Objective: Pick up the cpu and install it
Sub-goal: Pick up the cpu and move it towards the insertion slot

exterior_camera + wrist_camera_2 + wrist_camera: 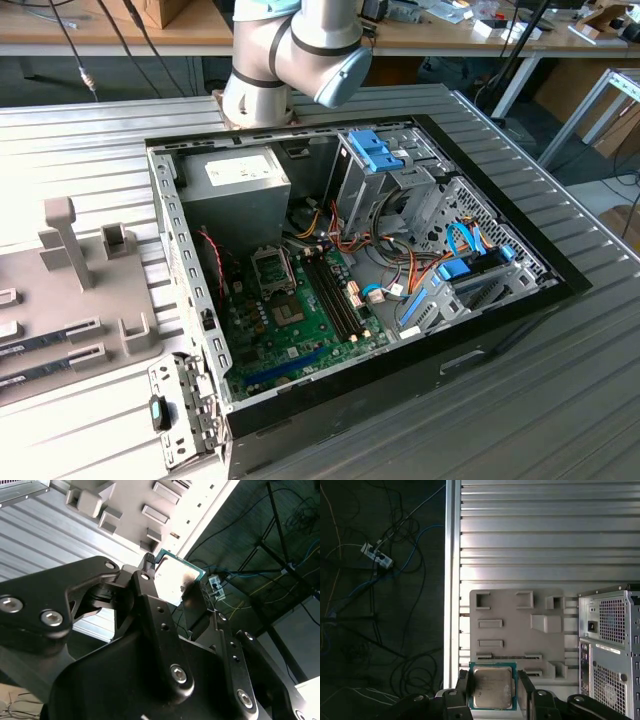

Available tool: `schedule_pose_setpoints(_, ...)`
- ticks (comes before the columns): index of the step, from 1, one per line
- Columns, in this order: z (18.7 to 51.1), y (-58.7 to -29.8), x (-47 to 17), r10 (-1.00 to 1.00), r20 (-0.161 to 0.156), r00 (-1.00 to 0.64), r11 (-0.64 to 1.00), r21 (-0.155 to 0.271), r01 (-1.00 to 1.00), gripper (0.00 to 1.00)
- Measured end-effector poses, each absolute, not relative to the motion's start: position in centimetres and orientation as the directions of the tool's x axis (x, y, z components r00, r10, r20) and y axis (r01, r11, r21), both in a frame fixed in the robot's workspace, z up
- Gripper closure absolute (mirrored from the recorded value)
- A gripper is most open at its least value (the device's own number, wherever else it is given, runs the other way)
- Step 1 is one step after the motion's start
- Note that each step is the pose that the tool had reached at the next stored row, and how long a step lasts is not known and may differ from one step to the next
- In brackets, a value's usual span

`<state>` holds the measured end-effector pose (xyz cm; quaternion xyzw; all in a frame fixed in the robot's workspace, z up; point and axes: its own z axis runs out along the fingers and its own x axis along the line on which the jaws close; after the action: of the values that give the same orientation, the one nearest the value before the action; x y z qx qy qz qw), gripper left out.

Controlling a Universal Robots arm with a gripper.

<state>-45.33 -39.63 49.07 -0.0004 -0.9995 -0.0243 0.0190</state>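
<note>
Two fingers (pixel 462 689) of the gripper (pixel 493 696) are shown pinching the cpu (pixel 492 687) by opposite edges, held clear of the ribbed worktop (pixel 520 540). A grey fixture tray (pixel 510 615) is seen beneath the gripper, and the computer case (pixel 612 630) is beside that tray.

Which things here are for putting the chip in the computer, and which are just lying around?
For the job:
cpu, held in the gripper
socket on the green board
computer case

Just lying about:
grey parts tray
power strip and cables on the floor
</note>
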Motion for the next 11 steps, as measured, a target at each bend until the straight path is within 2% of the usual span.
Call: schedule_pose_setpoints(11, 48.75, -40.3, -44.41, 0.0, 0.038, -0.999, 0.999, 0.049, 0.002, 0.53)
